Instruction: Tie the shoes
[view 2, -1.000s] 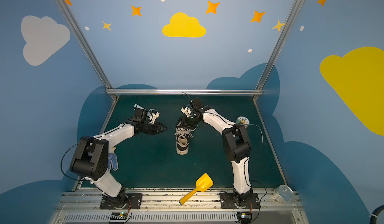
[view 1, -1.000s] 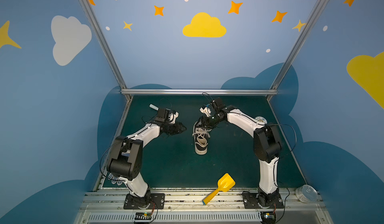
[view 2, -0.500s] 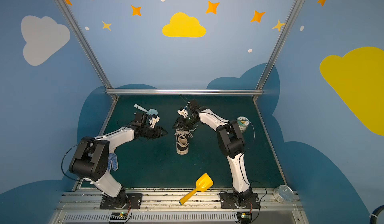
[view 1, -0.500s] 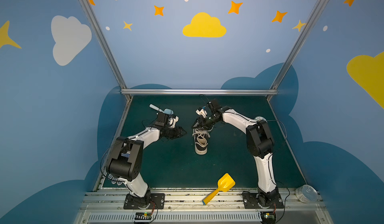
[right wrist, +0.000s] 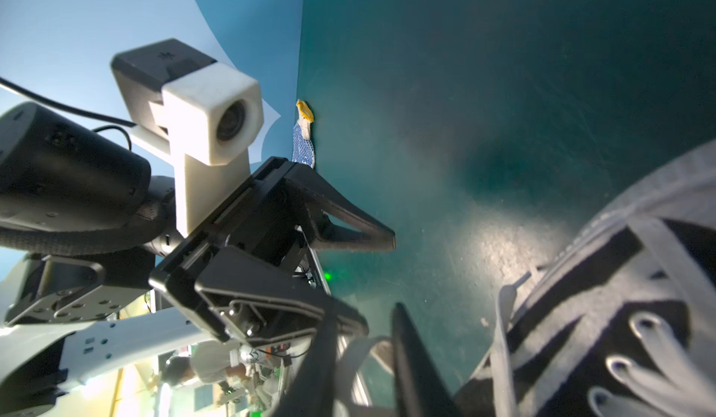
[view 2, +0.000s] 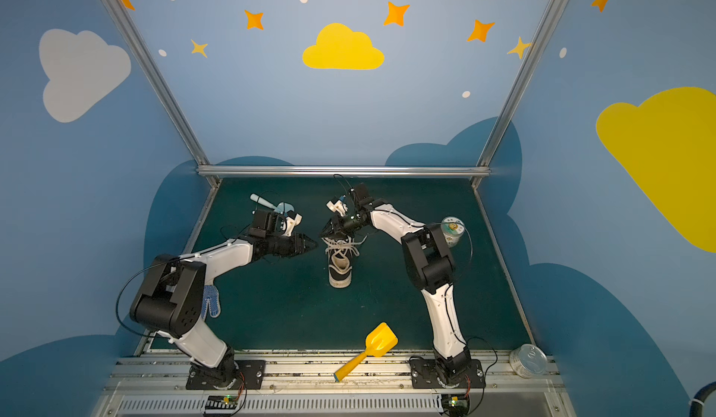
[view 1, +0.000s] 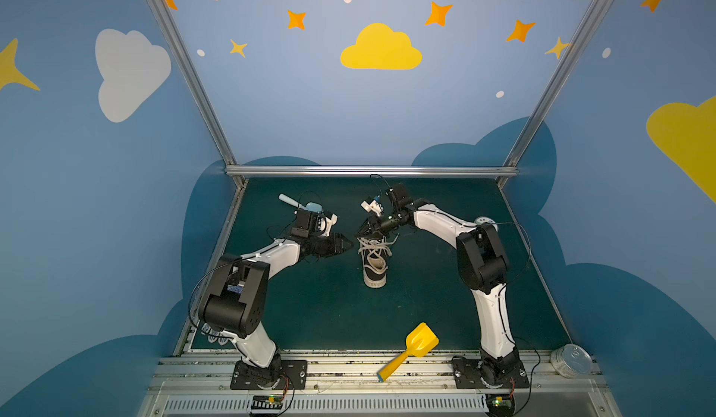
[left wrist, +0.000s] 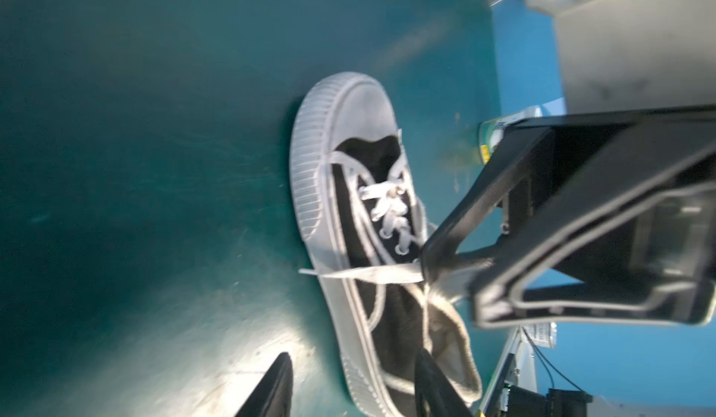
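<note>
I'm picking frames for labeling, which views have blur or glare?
Left wrist view: the shoe is smeared, with glare on the mat. Right wrist view: the shoe, close to the lens, is soft, with another glare patch on the mat. Both top views: clear, no motion blur.

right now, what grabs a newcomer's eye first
A small black canvas sneaker with white rubber sole and cream laces sits centred on the green mat. The open left hand and the right hand point at its laced end. A yellow plastic shovel lies near the front.
</note>
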Robot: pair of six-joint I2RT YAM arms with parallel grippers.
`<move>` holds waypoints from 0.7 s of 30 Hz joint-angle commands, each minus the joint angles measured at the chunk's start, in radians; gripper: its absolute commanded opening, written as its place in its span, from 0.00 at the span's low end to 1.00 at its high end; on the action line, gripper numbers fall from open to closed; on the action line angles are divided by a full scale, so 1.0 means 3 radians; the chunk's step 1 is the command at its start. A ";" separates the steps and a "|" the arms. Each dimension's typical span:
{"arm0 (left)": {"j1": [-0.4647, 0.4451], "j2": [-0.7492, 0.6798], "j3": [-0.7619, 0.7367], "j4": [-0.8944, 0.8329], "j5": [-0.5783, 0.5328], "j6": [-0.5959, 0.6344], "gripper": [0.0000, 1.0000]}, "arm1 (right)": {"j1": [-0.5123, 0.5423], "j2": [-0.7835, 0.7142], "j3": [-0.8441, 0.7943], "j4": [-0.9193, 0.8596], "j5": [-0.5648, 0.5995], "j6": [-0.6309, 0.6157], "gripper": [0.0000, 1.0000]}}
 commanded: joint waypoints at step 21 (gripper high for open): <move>-0.0324 0.0661 -0.0468 0.2742 0.0233 -0.1195 0.56 | -0.0099 0.0044 0.0060 0.0089 -0.0021 0.0082 0.00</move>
